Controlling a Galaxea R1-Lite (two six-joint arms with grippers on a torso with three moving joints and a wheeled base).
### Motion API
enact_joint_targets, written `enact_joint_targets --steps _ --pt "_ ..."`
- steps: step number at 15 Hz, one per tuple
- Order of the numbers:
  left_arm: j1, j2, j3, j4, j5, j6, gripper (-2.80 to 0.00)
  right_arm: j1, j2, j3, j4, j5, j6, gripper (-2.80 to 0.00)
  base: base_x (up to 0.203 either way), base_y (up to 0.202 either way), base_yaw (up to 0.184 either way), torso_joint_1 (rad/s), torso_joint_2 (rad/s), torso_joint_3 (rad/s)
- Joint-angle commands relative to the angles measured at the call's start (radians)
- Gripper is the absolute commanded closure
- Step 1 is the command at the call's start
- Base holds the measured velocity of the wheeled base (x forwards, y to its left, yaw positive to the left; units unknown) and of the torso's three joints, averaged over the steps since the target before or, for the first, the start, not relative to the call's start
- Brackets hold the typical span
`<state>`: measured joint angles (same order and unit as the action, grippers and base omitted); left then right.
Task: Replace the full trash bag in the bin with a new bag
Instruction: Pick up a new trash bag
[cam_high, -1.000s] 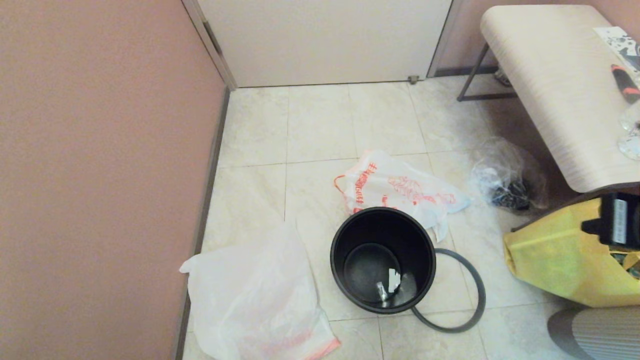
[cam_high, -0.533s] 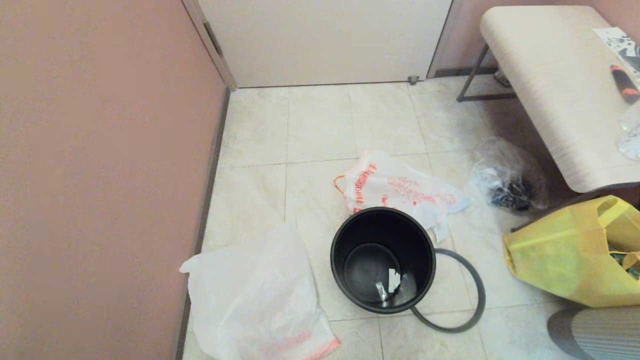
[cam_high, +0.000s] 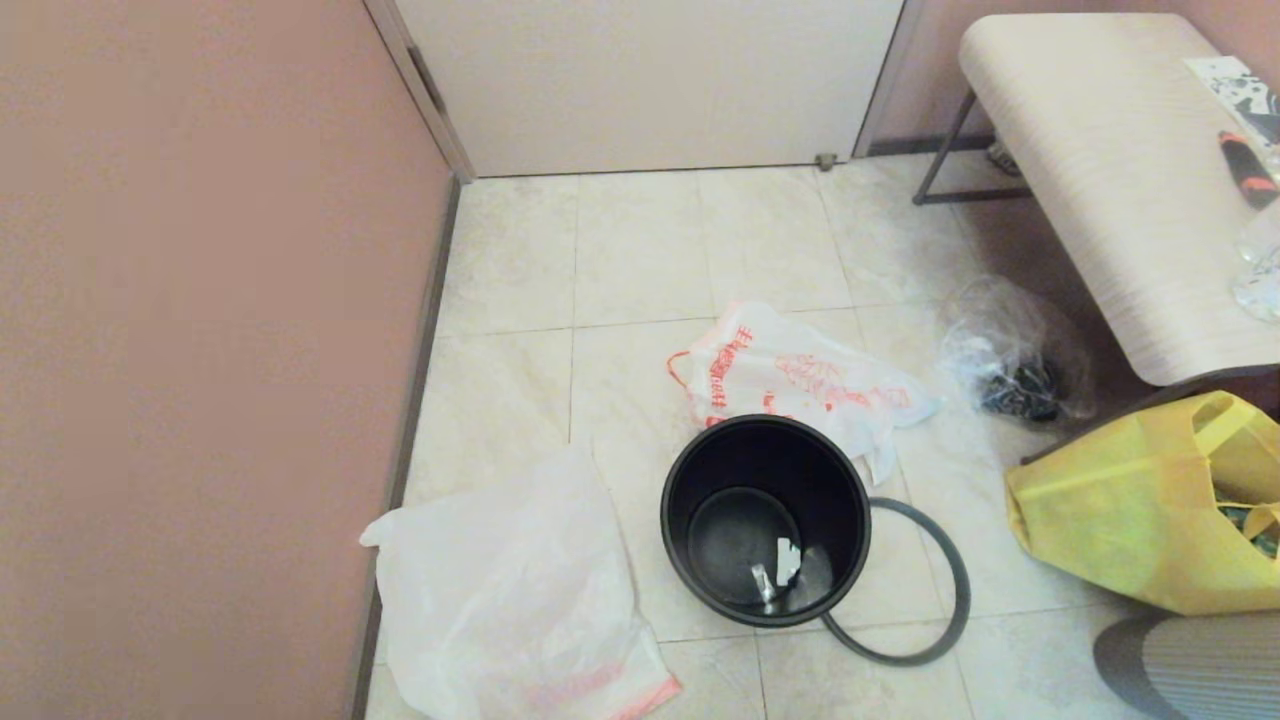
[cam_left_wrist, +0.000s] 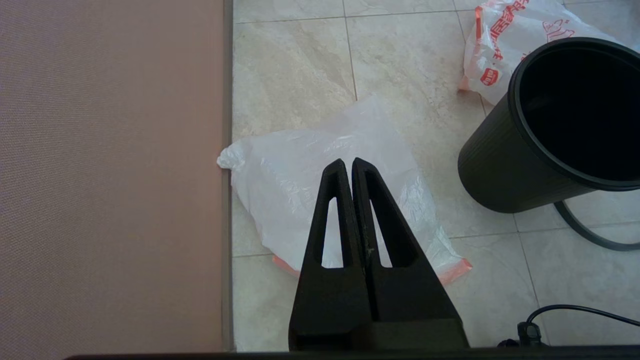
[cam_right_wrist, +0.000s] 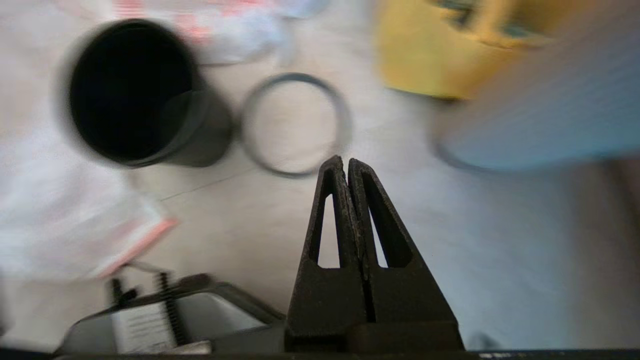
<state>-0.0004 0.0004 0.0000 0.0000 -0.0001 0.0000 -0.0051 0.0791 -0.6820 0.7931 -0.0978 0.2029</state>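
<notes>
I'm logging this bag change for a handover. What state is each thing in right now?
bin: upright on the floor, unlined, a few scraps at the bottom.
grey hoop: off the bin, flat on the floor beside it.
full trash bag: out, lying behind the bin.
new bag: flat on the floor by the wall, unheld.
left end effector: shut, empty, above the new bag.
right end effector: shut, empty.
</notes>
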Motion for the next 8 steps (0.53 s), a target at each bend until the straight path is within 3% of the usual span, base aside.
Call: enact_joint_targets --steps 1,5,8 --pt "0.000 0.000 0.000 0.000 0.000 0.000 0.00 -0.003 -0.066 0.103 -0.094 0.027 -0.006 0.00 0.000 0.000 0.000 0.000 0.00 0.000" --pt "0.000 0.000 0.000 0.000 0.000 0.000 0.00 -0.004 -0.077 0.452 -0.549 0.049 -0.057 0.00 0.000 0.000 0.000 0.000 0.00 0.000" --pt "0.000 0.000 0.000 0.000 0.000 0.000 0.00 -0.004 -0.079 0.595 -0.638 0.066 -0.100 0.00 0.000 0.000 0.000 0.000 0.00 0.000"
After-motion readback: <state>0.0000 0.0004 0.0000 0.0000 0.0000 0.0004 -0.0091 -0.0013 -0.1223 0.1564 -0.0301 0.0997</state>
